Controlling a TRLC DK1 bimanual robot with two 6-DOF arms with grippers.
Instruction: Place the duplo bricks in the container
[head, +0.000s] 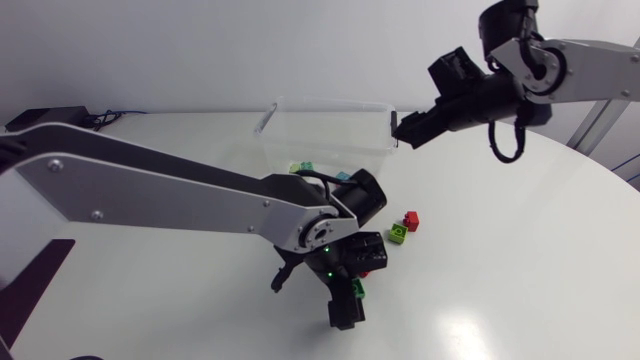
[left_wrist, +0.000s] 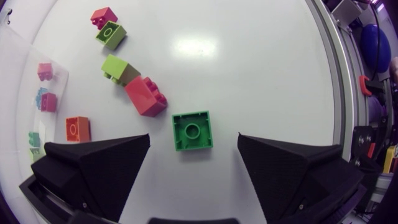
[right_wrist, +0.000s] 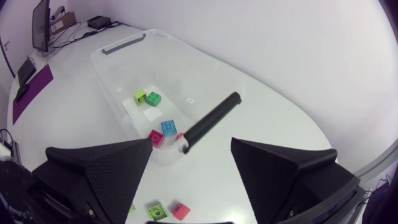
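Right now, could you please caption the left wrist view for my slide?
Open left gripper straddles a green duplo brick lying flat on the white table.

Bricks (left_wrist: 146, 96) on table (head: 500, 250) and in container (head: 320, 104).
One brick (left_wrist: 192, 130) lies between the left gripper's (left_wrist: 194, 140) fingers; right gripper (right_wrist: 191, 149) above the container's end.

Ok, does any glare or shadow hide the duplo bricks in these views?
Left wrist view: one bright glare patch on the table, ahead of the left tool, clear of the green brick between its open fingers. Head view: a bright glare patch at the lower right, clear of the bricks; the left arm itself covers most of that brick. Right wrist view: the clear container shows its bricks plainly.
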